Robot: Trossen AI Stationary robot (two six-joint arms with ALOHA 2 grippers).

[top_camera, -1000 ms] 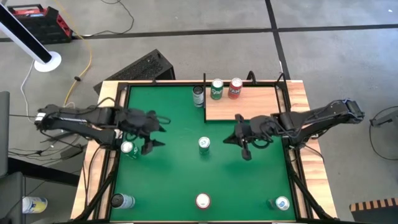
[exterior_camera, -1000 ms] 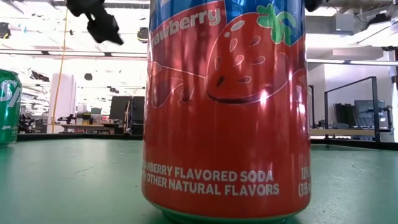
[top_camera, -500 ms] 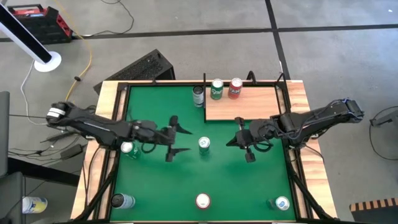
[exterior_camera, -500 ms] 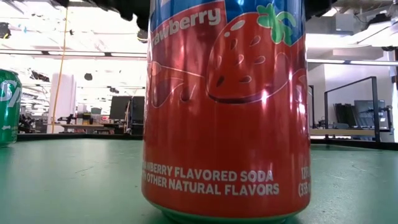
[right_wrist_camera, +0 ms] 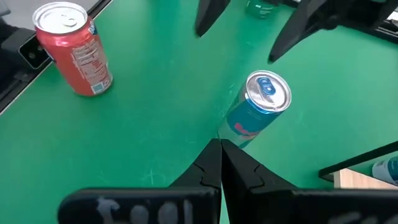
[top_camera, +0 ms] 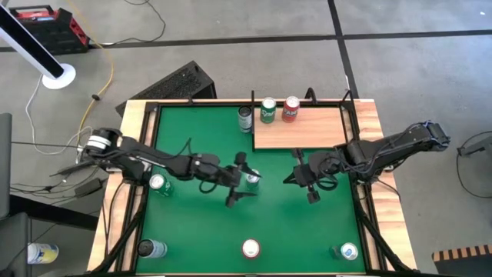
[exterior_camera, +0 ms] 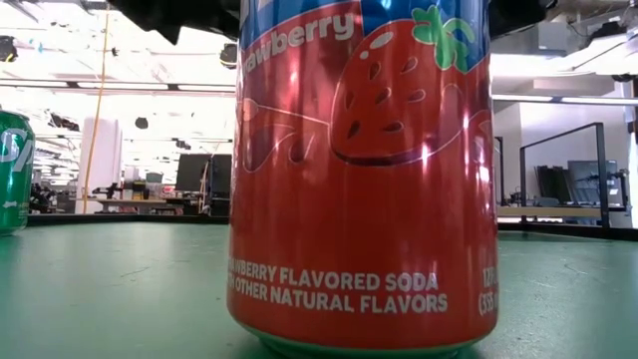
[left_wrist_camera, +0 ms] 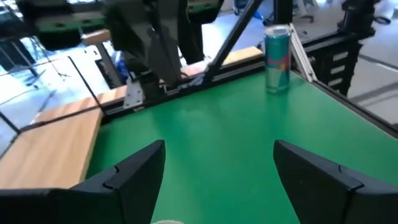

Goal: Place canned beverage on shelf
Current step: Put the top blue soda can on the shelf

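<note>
The left gripper (top_camera: 244,185) is hanging wide open, with the middle can (top_camera: 252,178) sitting below its fingers (left_wrist_camera: 130,177) on the green table (top_camera: 192,231). The right gripper (top_camera: 306,183) is waiting shut nearby. One finger could bump the can and tip it over. The shelf (top_camera: 300,127) is waiting near the back.

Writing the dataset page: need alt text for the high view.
Seen from above, the left hand is open above a can at the middle of a green table, while the shut right hand waits nearby. Two cans stand on a wooden shelf at the far edge.
</note>
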